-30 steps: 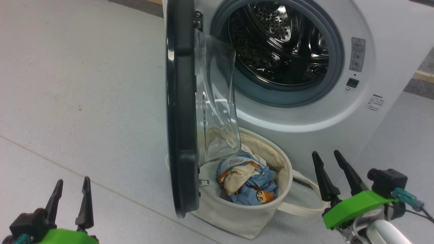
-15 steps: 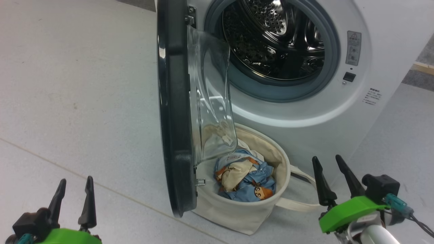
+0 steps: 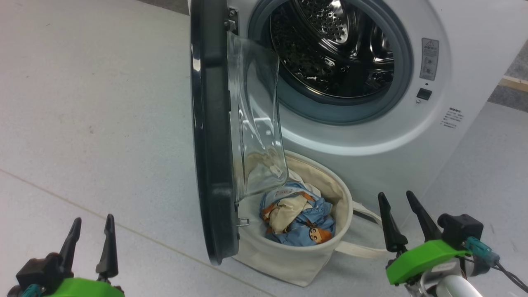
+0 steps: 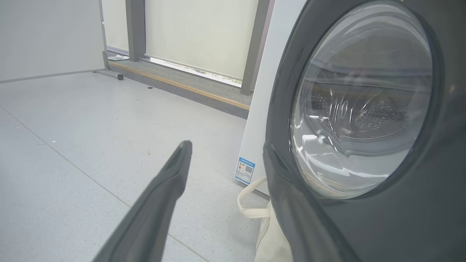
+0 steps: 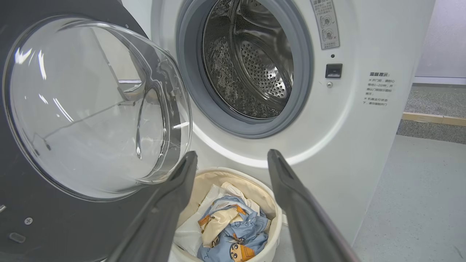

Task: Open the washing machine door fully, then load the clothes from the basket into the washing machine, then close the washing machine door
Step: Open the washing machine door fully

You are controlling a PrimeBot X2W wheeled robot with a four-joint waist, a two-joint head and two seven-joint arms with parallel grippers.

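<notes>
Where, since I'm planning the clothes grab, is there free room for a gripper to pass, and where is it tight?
Free: bare floor left of the door; floor right of the basket, around the right gripper; the open drum mouth. Crowded: the door's glass bowl overhangs the basket's left side, so the clothes look reachable from the right.

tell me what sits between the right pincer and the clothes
Head view: the basket wall and its loop handle lie between right pincer and clothes.
</notes>
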